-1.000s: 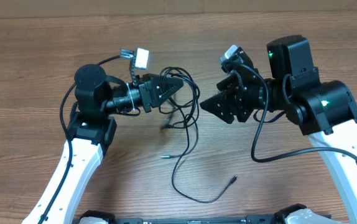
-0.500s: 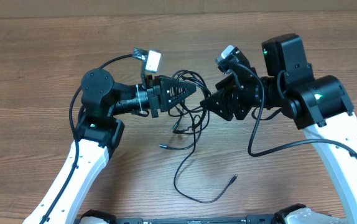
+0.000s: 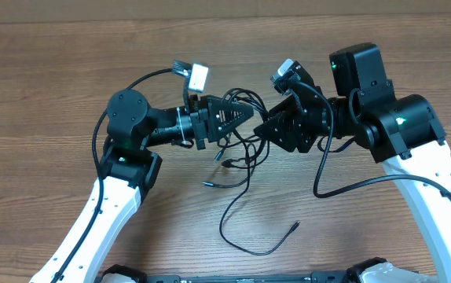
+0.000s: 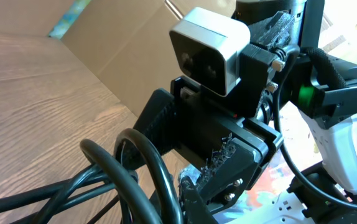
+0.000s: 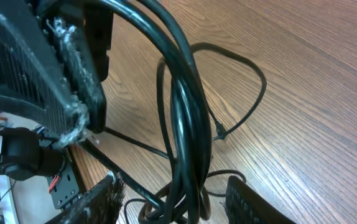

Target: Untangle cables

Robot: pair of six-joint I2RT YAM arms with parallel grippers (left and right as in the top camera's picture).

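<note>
Thin black cables (image 3: 240,182) hang tangled above the wooden table between my two grippers, with loose plug ends (image 3: 295,228) trailing toward the front. My left gripper (image 3: 245,116) points right and is shut on a bunch of cable loops, which is lifted off the table. The loops fill the left wrist view (image 4: 135,168) beside one finger (image 4: 194,199). My right gripper (image 3: 263,130) faces it from the right, almost tip to tip. In the right wrist view its fingers (image 5: 97,199) stand wide apart, with the hanging cable bundle (image 5: 185,106) between them, untouched.
The wooden table (image 3: 45,94) runs out of view to the left and right. The right arm's own thicker black cable (image 3: 328,185) hangs below its wrist. The right wrist's camera (image 4: 209,46) sits close ahead in the left wrist view. Cardboard (image 4: 122,56) stands behind the table.
My left gripper has moved right with the cable bunch, closing on the right gripper. The right arm shifted slightly left at first. The loose plug ends dragged a little to the right.
</note>
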